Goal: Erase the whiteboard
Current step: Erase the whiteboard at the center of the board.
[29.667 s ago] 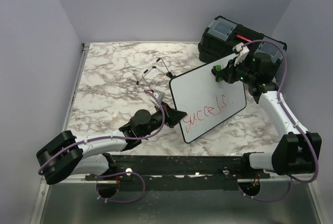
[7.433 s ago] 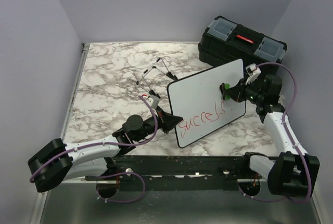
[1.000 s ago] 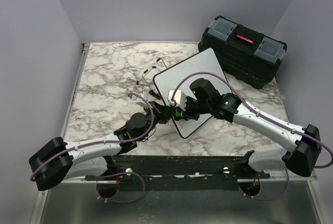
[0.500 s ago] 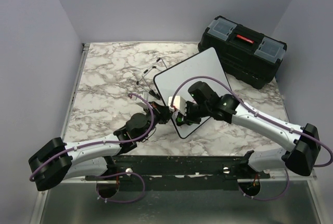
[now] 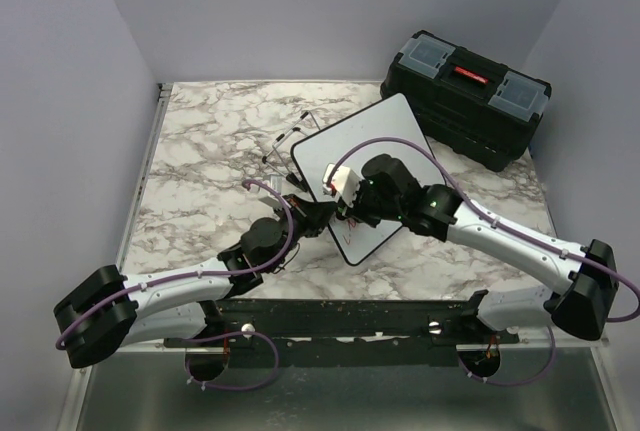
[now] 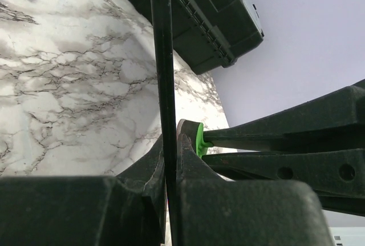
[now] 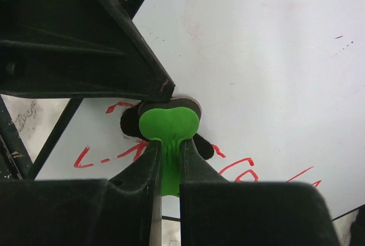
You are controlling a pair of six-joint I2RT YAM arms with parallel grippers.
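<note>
Right gripper of mine is clamped narrow on the green-handled eraser, whose dark pad presses on the whiteboard just above the red handwriting. My left gripper is pinched shut on the board's near-left edge. The whiteboard sits mid-table, its far corner close to the black toolbox in the far right corner. That toolbox has its lid down, so I cannot tell what is inside. A wire easel stand lies just beyond the board's left corner.
</note>
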